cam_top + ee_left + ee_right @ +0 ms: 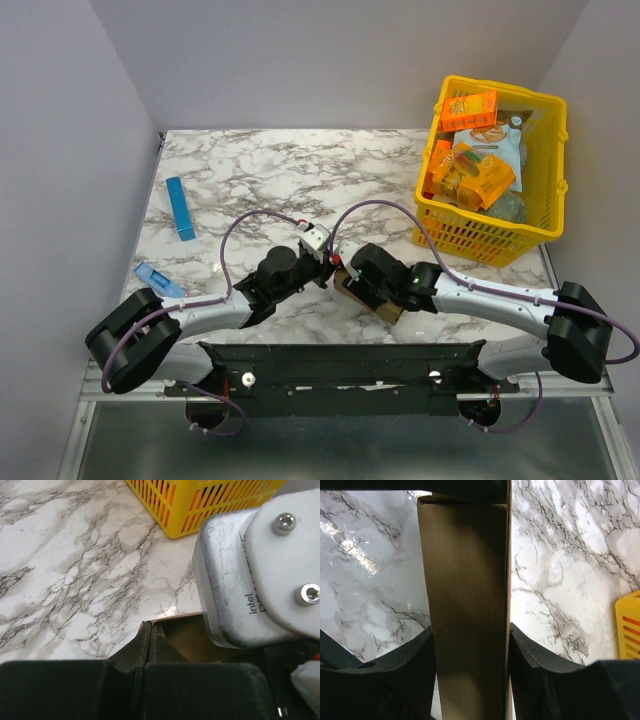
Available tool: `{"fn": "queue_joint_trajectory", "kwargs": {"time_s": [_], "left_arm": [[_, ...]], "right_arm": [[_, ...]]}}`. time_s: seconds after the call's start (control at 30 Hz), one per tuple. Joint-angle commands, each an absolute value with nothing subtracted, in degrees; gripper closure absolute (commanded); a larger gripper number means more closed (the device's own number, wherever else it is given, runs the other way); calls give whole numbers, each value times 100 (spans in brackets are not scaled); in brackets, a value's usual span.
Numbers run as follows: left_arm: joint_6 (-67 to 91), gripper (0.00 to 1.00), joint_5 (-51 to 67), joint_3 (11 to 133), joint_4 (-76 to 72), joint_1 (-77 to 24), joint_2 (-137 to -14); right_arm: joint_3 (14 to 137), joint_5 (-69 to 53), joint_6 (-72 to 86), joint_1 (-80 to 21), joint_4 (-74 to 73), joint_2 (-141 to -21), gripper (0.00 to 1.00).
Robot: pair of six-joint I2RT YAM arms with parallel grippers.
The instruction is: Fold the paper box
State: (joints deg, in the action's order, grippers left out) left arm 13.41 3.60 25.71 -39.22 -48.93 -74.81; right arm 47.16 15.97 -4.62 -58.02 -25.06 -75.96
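We list 1 paper box [352, 288] at the near middle of the worktop [300, 170]: right tool [470, 630] clamped across its width, left tool [148, 632] pressed fully together at its edge.

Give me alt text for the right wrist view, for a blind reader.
A brown paper box runs up the middle of the frame, clamped between the two black fingers of the right gripper. The marble table lies behind, with a corner of a yellow basket at the right edge.
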Motion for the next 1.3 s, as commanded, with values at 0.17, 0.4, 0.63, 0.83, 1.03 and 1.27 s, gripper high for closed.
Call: {"fn": "queue_joint_trajectory", "kwargs": {"time_s": [0.17, 0.4, 0.63, 0.83, 1.03, 1.27], "left_arm": [[1907, 100, -104, 2136, -3401, -5036, -7778], [2039, 100, -307, 1951, -3436, -5045, -7813], [2127, 100, -448, 1846, -3472, -5071, -7822], [2109, 100, -580, 1863, -3410, -5142, -7805], [2136, 75, -528, 2109, -2945, -5133, -7366], [2065, 24, -563, 2311, -2146, -4975, -6163]], "right_arm": [[4500, 1749, -299, -5801, -2347, -7752, 56], [4482, 1758, -281, -5801, -2320, -7708, 56], [4465, 1775, -290, -5801, -2303, -7699, 56], [4439, 1889, -299, -5810, -2303, -7647, 56], [4289, 1776, -544, -5801, -2110, -7515, 56], [4061, 1538, -834, -5809, -1775, -7295, 56]]}}
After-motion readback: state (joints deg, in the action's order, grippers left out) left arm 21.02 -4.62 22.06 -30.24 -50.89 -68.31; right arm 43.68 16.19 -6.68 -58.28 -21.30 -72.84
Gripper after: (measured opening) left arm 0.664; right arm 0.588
